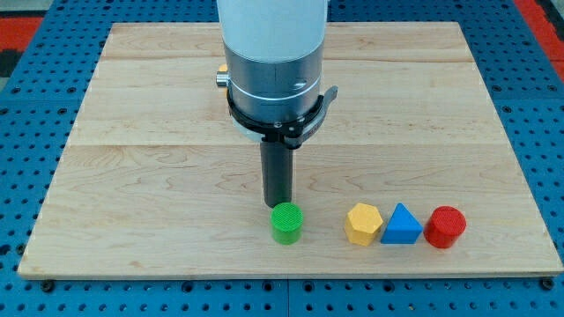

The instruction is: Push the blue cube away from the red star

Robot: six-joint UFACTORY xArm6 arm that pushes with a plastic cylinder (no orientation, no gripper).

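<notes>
Wooden board (pixel 132 132), my tip (pixel 278 205) with no jaws, a bare rod holding nothing, green cylinder (pixel 286 223) touching just below it, to its right a row: yellow hexagon block (pixel 363 224), blue pointed block (pixel 402 225), red round block (pixel 445 226).

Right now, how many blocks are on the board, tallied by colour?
green cylinder: 1
yellow hexagonal block: 1
blue block, triangular-looking: 1
red cylinder: 1
Total: 4 blocks.
My tip sits just above the green cylinder toward the view's top.
</notes>
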